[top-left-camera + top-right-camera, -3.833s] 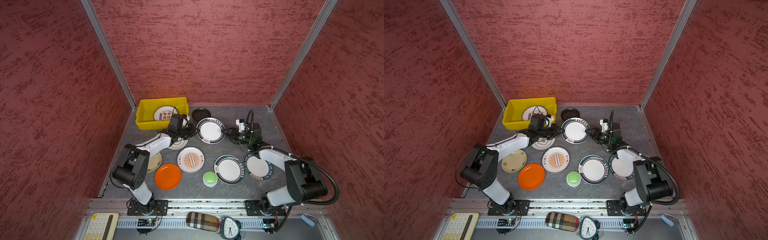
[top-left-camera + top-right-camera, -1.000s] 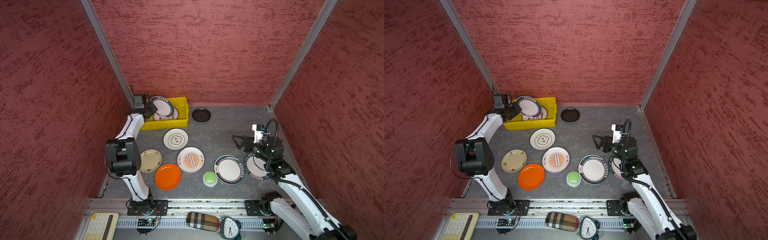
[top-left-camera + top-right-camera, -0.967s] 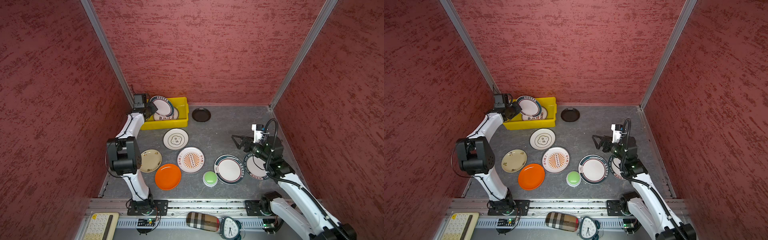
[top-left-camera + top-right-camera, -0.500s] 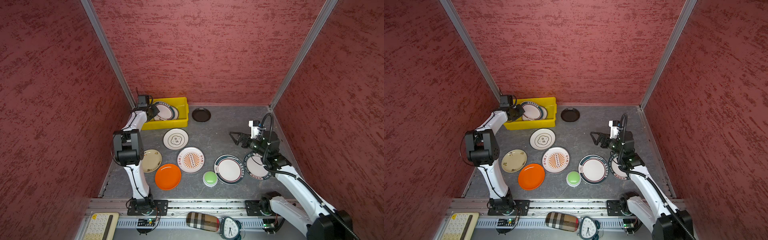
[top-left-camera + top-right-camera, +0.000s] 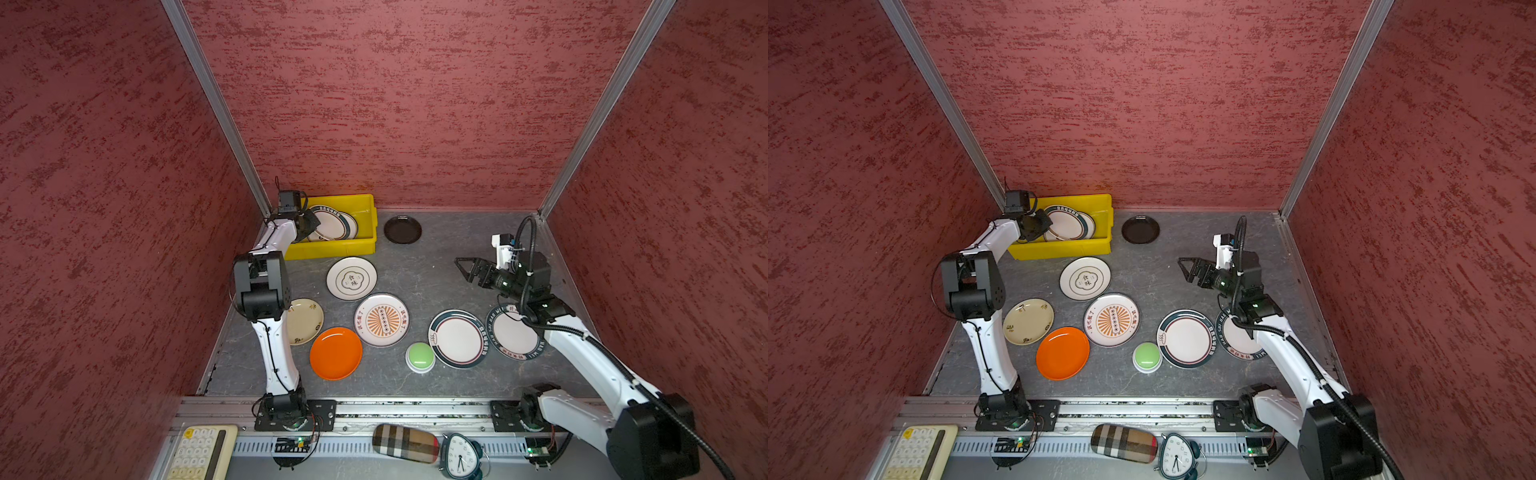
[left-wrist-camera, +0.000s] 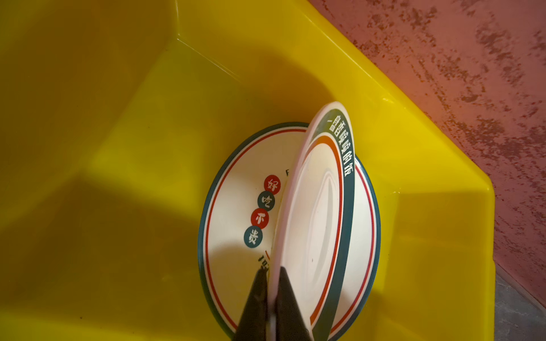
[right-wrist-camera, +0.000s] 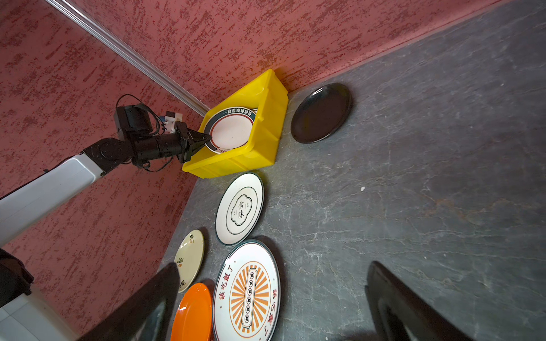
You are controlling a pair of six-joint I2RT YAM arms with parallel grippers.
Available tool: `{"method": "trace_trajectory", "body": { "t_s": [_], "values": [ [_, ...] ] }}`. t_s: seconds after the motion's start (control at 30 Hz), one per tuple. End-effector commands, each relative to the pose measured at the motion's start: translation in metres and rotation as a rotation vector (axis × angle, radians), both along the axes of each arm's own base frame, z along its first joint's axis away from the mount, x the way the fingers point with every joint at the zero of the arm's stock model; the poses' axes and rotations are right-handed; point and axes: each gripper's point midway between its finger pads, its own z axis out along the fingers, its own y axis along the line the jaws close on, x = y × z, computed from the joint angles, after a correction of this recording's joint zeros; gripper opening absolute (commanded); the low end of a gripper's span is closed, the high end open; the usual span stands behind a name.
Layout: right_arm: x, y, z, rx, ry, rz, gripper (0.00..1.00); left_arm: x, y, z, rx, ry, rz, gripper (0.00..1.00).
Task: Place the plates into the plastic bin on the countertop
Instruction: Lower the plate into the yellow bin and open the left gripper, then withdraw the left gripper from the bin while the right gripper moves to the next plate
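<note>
The left fingers (image 6: 285, 295) are closed to a narrow pinch on the near rim of a green-rimmed plate (image 6: 313, 212). The plate stands out from their tips, tilted steeply on edge, inside the yellow plastic bin (image 6: 88, 103). Directly beneath it a plate with red and teal character dots (image 6: 236, 212) lies flat on the bin floor. Whether the far edge of the held plate touches it cannot be told. Assessment: the step in hand is the set-down. It is best done by lowering the wrist until the held plate lies nearly flat on the one below, and only then parting the fingers. A release at the present tilt would likely let it drop, clatter, or end up leaning on the bin wall beyond the tips. Withdrawal should run back along the finger line, high enough to clear the bin rim. The right fingers (image 7: 147, 301) are spread wide, hold nothing, and hang above the bench (image 5: 436, 266). Ahead of and below them seven plates lie outside the bin. Of these, the black plate (image 5: 402, 229) lies well ahead of the right fingers, just beside the bin.
</note>
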Motion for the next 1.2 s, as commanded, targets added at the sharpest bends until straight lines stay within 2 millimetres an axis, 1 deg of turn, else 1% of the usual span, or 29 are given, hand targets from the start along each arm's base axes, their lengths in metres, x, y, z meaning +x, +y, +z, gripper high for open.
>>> {"method": "trace_trajectory", "body": {
  "t_s": [0.0,0.03,0.07,0.1,0.17,0.23,0.27,0.37,0.4,0.5,0.63,0.77,0.87,0.97,1.07,1.17],
  "values": [
    [0.007,0.002,0.016,-0.011,-0.044,0.002,0.99,0.005,-0.001,-0.001,0.003,0.0,-0.029,0.11],
    [0.008,0.002,0.014,-0.014,-0.039,0.002,0.99,0.005,-0.001,-0.001,0.003,-0.002,-0.031,0.19],
    [0.008,0.002,0.014,-0.018,-0.035,0.003,0.99,0.005,-0.002,-0.002,0.004,-0.001,-0.033,0.33],
    [0.009,0.002,0.012,-0.024,-0.032,0.003,0.99,0.006,-0.002,-0.002,0.002,0.0,-0.033,0.43],
    [0.01,0.001,0.01,-0.033,-0.026,-0.001,0.99,0.006,-0.003,-0.001,0.003,-0.005,-0.045,0.55],
    [0.01,0.0,0.007,-0.043,-0.018,-0.007,0.99,0.007,-0.005,0.0,0.01,-0.01,-0.055,0.73],
    [0.01,-0.001,0.006,-0.047,-0.017,-0.007,0.99,0.008,-0.005,0.001,0.012,-0.012,-0.057,0.78],
    [0.01,-0.003,-0.003,-0.079,0.008,-0.012,0.99,0.008,-0.009,0.005,0.016,-0.024,-0.071,0.82],
    [0.012,-0.006,-0.008,-0.099,0.027,-0.025,0.99,0.009,-0.012,0.006,0.02,-0.027,-0.078,0.85],
    [0.012,-0.01,-0.023,-0.146,0.089,-0.042,0.99,0.008,-0.016,0.014,0.041,-0.038,-0.089,1.0],
    [0.009,-0.012,-0.039,-0.178,0.157,-0.033,0.99,0.005,-0.021,0.028,0.064,-0.061,-0.102,0.99],
    [0.002,-0.014,-0.056,-0.21,0.216,-0.023,0.99,-0.006,-0.025,0.045,0.062,-0.085,-0.1,0.99],
    [-0.003,-0.021,-0.078,-0.255,0.291,-0.042,0.99,-0.022,-0.034,0.06,0.056,-0.122,-0.101,0.99],
    [-0.011,-0.023,-0.091,-0.271,0.353,-0.037,0.99,-0.044,-0.045,0.067,0.03,-0.163,-0.077,0.99],
    [-0.023,-0.031,-0.1,-0.298,0.411,-0.063,0.99,-0.065,-0.068,0.07,-0.026,-0.213,-0.091,0.99],
    [-0.036,-0.042,-0.107,-0.339,0.463,-0.099,0.99,-0.086,-0.088,0.068,-0.043,-0.222,-0.11,0.99]
  ]
}}
